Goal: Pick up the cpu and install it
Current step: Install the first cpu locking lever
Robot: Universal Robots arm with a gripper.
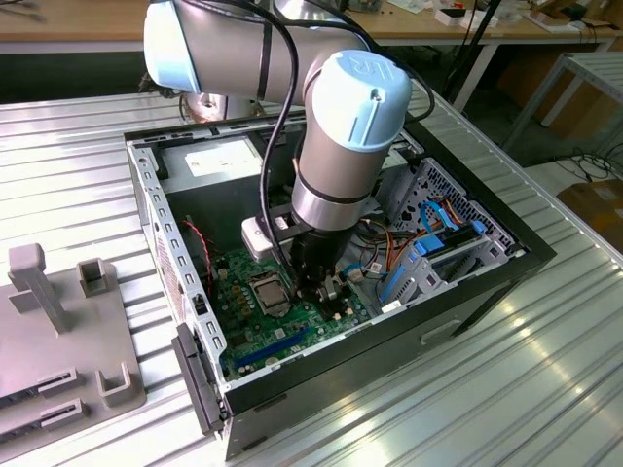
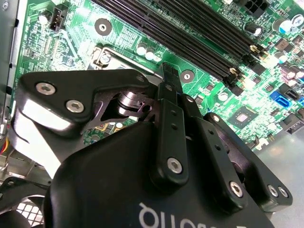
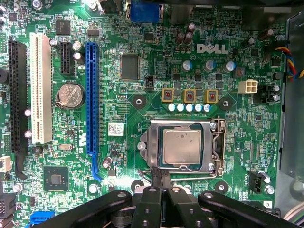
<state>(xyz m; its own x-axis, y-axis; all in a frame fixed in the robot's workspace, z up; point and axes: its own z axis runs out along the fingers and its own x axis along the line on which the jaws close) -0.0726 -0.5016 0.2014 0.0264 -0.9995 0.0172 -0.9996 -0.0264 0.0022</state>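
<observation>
**Asker:** Looking down into the open black desktop computer case (image 1: 506, 255), where is the chip?

**Describer:** The cpu (image 3: 182, 147), a small flat square chip with a plain silver-grey metal top, lies inside the hollow silver metal socket frame (image 3: 216, 147) on the green motherboard (image 3: 142, 85). Take that frame as the landmark. In the first wrist view the chip fills the frame's opening and sits level, with the frame's rim around it on all sides. In the exterior view the frame and chip appear as a small grey square on the board, just beside the arm's lower end.

**Asker:** And the gripper?

**Describer:** The black two-fingered gripper (image 3: 160, 176) hangs over the board at the near edge of the socket frame. Its fingertips look pressed together into one narrow point, with nothing between them. That point is just outside the frame's edge, beside the thin wire lever there; I cannot tell whether it touches either.

**Asker:** What else is near the frame?

**Describer:** A long blue expansion slot (image 3: 91, 104) runs beside it, well apart from it, and a round silver coin battery (image 3: 70, 96) lies beyond that. The long black memory slots (image 2: 199, 33) run on the frame's other side.

**Asker:** How would the chip handle?

**Describer:** Judging by looks, it is light, stiff and thin, with a smooth, slippery metal lid. I expect a delicate underside, so the two opposite side edges are the place to hold it, kept level.
</observation>
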